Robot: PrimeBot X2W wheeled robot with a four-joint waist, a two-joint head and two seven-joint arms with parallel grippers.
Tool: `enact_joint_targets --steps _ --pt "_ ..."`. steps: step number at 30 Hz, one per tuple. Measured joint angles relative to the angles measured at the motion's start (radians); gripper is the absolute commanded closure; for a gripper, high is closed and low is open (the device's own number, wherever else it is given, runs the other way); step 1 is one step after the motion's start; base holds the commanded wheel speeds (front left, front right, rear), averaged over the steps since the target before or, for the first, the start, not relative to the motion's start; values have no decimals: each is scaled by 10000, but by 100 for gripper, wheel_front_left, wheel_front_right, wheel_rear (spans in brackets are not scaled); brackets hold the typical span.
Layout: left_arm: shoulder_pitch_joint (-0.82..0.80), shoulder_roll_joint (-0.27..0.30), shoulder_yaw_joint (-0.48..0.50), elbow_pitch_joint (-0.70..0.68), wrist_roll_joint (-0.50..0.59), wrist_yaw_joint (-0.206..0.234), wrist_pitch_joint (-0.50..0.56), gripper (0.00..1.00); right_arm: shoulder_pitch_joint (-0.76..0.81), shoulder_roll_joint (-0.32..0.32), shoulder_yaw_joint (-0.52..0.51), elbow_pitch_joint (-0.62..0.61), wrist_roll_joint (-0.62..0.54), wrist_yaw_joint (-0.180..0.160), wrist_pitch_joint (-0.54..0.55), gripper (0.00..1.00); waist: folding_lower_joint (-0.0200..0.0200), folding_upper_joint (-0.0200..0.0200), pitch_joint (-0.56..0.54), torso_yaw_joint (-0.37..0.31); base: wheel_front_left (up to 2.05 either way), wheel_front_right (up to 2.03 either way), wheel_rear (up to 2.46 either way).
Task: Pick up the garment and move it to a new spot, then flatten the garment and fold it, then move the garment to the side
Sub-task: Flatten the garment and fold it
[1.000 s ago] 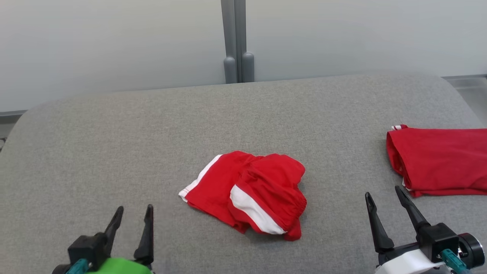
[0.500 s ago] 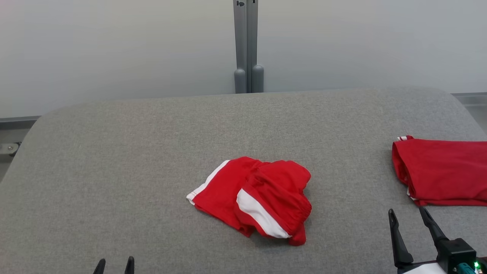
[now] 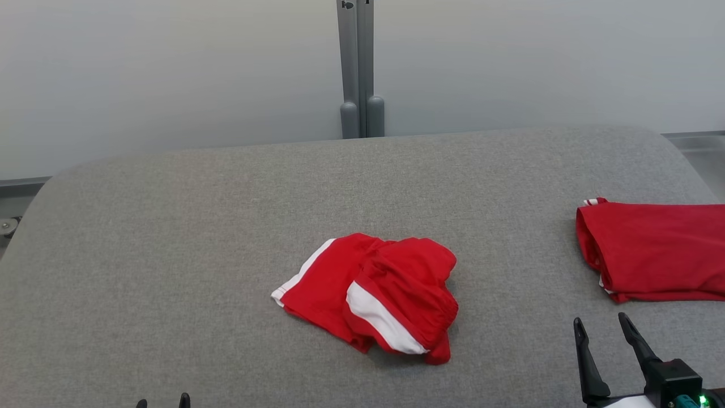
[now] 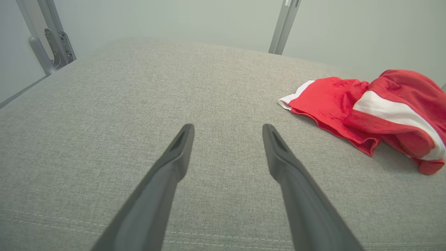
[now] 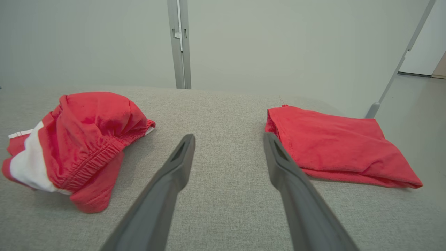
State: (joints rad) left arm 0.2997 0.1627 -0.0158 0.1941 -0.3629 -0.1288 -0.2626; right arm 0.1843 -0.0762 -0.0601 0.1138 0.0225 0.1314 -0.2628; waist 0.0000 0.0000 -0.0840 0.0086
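**Pick-up not yet begun: both grippers spread and empty**

Head view: The garment (image 3: 368, 297) lay crumpled near the middle of the table (image 3: 170, 226), and nothing touched it. Its long axis ran left to right, dipping a little toward the robot at the right end. The white-edged hem pointed left and the gathered waistband right. The right gripper (image 3: 600, 320) stood spread at the lower right, well apart from it. The left gripper (image 3: 161, 402) poked its tips up at the bottom edge. A folded piece (image 3: 651, 252) lay at the far right.

Left wrist view: The left gripper (image 4: 228, 127) was spread over bare table, with the garment (image 4: 366, 111) off to its right, hem corner nearest.

Right wrist view: The right gripper (image 5: 229, 136) was spread and empty, aimed between the garment (image 5: 87, 139) and the folded piece (image 5: 334, 143). The waistband faced it.

The first step, the pick-up, had not yet begun. The next move would call for an arm to swing inward and pinch a raised fold or the waistband.
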Motion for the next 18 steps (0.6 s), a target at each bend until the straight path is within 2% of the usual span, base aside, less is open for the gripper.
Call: enact_joint_targets --steps 12,18 --pt "-244 90 -382 -33 -222 -4 0 0 -95 6 163 -23 2 0 0 0 0 0 161 -162 0 0 0" --pt "-1648 355 -1323 675 -671 -6 0 0 -499 -90 477 -96 17 0 0 0 0 0 410 -426 0 0 0"
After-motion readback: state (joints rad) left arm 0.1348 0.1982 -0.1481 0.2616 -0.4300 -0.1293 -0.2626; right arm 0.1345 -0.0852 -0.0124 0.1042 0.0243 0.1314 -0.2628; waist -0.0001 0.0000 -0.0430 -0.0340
